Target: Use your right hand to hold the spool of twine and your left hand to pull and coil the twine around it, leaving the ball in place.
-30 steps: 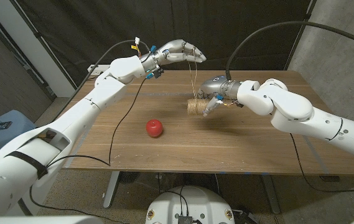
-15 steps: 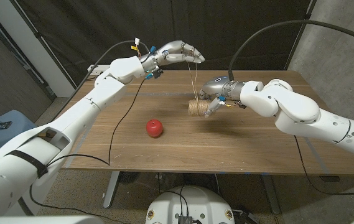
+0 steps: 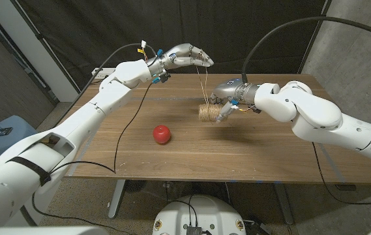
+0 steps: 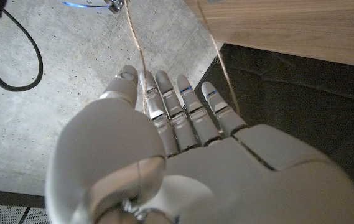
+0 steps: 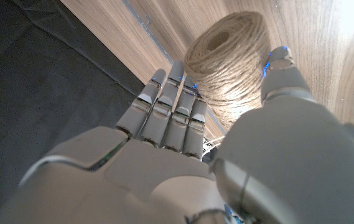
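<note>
A tan spool of twine [image 3: 205, 113] is held above the wooden table [image 3: 250, 150] right of centre. My right hand [image 3: 228, 95] grips it, with fingers [image 5: 167, 112] along one side of the spool [image 5: 229, 56] and the thumb on the other. Two thin strands of twine [image 3: 203, 81] rise from the spool to my left hand [image 3: 188, 55], which is raised over the table's far edge. There the twine [image 4: 140, 74] runs between the thumb and the straight fingers [image 4: 183, 106], and a second strand crosses the outer fingers. A red ball [image 3: 162, 134] sits on the table, left of the spool.
A black cable [image 3: 128, 124] runs from my left wrist down across the table's left part. A dark curtain hangs behind the table. A blue bin [image 3: 2, 134] stands on the floor at the left. Bare wood lies in front of and to the right of the spool.
My right forearm and hand have shifted slightly to the right while gripping the spool. The left hand, the strands and the ball have stayed put.
</note>
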### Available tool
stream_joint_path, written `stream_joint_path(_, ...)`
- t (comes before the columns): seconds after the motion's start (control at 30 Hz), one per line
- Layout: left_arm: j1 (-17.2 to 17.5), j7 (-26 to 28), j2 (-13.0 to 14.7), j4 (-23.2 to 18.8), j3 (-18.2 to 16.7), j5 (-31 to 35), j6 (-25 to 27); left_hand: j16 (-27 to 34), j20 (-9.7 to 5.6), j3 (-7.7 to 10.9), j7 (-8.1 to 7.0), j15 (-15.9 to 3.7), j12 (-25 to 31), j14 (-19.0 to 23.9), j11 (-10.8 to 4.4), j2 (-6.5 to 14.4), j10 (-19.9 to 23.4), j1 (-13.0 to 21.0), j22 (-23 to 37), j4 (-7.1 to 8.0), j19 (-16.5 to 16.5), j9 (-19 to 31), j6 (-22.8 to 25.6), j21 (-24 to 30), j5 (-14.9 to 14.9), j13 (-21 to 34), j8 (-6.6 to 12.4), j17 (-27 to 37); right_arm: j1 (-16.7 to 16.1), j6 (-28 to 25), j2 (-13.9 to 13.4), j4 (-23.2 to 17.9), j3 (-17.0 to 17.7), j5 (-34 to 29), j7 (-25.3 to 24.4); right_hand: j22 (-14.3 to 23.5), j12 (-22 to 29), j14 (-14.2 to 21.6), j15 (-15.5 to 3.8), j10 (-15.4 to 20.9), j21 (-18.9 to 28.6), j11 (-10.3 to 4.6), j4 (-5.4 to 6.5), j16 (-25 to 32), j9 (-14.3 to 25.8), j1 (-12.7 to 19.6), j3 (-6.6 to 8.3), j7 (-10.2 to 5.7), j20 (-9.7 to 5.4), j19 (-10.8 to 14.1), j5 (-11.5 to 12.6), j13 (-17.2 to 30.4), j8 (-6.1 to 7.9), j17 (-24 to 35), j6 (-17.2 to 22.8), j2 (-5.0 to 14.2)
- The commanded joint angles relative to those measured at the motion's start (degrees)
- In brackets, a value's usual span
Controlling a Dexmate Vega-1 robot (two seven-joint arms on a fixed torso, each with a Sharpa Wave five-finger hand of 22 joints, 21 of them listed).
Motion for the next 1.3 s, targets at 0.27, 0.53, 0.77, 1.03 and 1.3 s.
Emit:
stream_joint_path(0.27,-0.59,-0.61,-0.07,1.7,0.19,0.1,-0.41,-0.14,-0.05,0.26,-0.05,0.25,-0.47,0.22,0.01,0.56,0.17,0.14,0.26,-0.22,0.07,0.17,-0.12,-0.03,0.56,0.16,-0.22,0.07,-1.03,-2.89,-2.07,-4.42,2.41,-0.46,1.4,0.17,-0.17,0.5,-8.08,8.02,-0.04,-7.54,0.08,-0.37,0.16,7.13,0.3,-9.48,-0.12,0.44,0.28,0.29,0.59,0.05,9.88,7.57)
stream_joint_path(0.53,-1.04,-0.89,-0.06,2.66,0.42,0.5,-0.62,-0.15,-0.05,0.22,-0.1,0.3,-0.48,0.2,0.15,0.54,0.29,0.08,0.26,-0.2,0.05,0.17,-0.2,-0.04,0.55,0.21,-0.27,0.1,-1.54,-4.18,-2.58,-5.62,3.16,-0.69,1.5,0.17,-0.24,0.65,-8.13,8.03,-0.05,-7.44,0.09,-0.33,0.15,7.09,0.28,-9.53,-0.12,0.46,0.28,0.27,0.62,0.06,9.95,7.56)
stream_joint_path(0.77,-1.78,-1.7,-0.45,4.74,0.7,0.39,-0.95,-0.18,-0.05,0.23,-0.09,0.32,-0.55,0.18,0.0,0.57,0.25,0.08,0.26,-0.2,0.03,0.17,-0.14,-0.05,0.55,0.25,-0.26,0.12,-1.24,-5.12,-2.31,-6.48,3.06,-1.38,3.12,0.17,-0.26,0.67,-8.14,8.14,-0.05,-7.45,0.12,-0.35,0.15,7.06,0.29,-9.54,-0.09,0.48,0.28,0.27,0.62,0.05,9.95,7.62)
stream_joint_path(1.03,-2.71,-2.97,-1.51,7.79,1.01,0.03,-2.12,-0.16,-0.04,0.24,0.05,0.36,-0.64,0.14,0.13,0.68,0.17,0.06,0.26,-0.16,0.02,0.17,-0.11,-0.06,0.55,0.3,-0.27,0.19,-1.56,-5.19,-2.27,-7.34,3.37,-1.08,2.5,0.17,-0.32,0.79,-8.16,8.17,-0.06,-7.4,0.14,-0.37,0.15,7.03,0.34,-9.4,-0.1,0.5,0.3,0.28,0.59,0.02,9.87,7.68)
stream_joint_path(1.3,-2.97,-2.85,-1.8,8.9,1.2,0.44,-2.35,-0.2,-0.12,0.24,-0.09,0.33,-0.7,0.14,0.04,0.6,0.16,0.1,0.26,-0.22,-0.04,0.17,-0.3,-0.08,0.55,0.35,-0.37,0.18,-1.59,-5.5,-2.04,-8.11,3.44,-1.09,2.73,0.17,-0.48,0.86,-8.16,7.86,-0.05,-7.4,0.15,-0.41,0.13,7.0,0.36,-9.45,-0.12,0.54,0.31,0.34,0.49,-0.02,9.62,7.69)
